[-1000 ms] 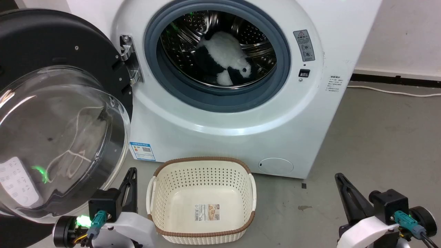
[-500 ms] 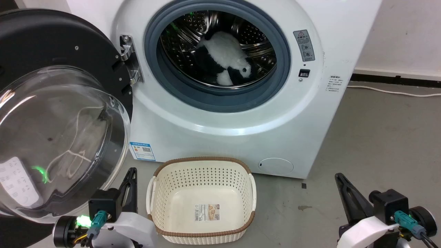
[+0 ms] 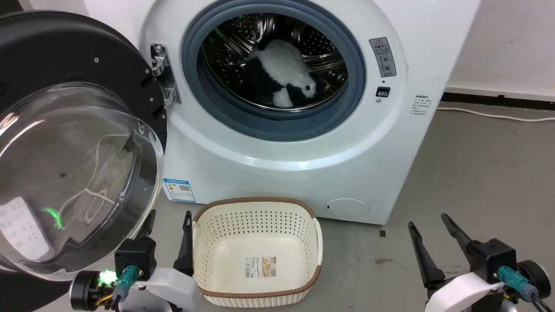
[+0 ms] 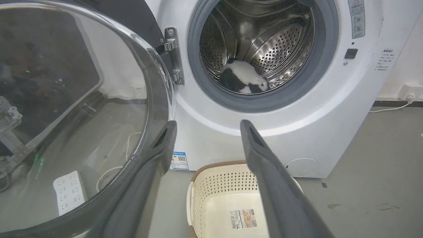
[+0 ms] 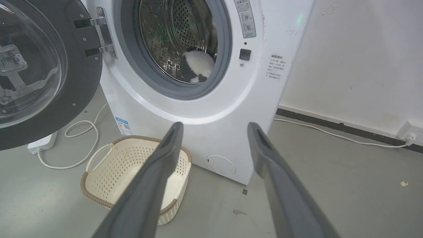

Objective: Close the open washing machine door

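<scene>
Two grippers changed and nothing else did. The washing machine door (image 3: pixel 73 164) hadn't budged from half a second earlier: it hung wide open off its hinge (image 3: pixel 162 73) on the left side of the washing machine (image 3: pixel 277 173), glass bowl bulging toward the robot. The porthole was fully exposed, with a black-and-white plush toy (image 3: pixel 286 73) lying in the drum (image 3: pixel 234 39). Both the left gripper (image 3: pixel 170 216) and the right gripper (image 3: pixel 427 220) had gone from fingers pinched together to spread wide. They gripped nothing, sat low near the floor, and neither touched the door. My read was prep only, with closing not started. The left gripper sat nearest the door's lower edge, so it was the likely pusher. A cream basket (image 3: pixel 256 203) sat on the floor just in front of the machine, between the two grippers; I couldn't tell if the door's swing would clear it. The left wrist view put one of that gripper's fingers (image 4: pixel 155 165) just beside the glass rim, tighter than the head view suggested. The right wrist view gave the floor under the door directly, with a white power strip (image 5: pixel 43 142) and a looped cable (image 5: pixel 94 132). The head view caught those through the glass. The right wrist view also had a wall socket (image 5: pixel 408 130) at its far right.
</scene>
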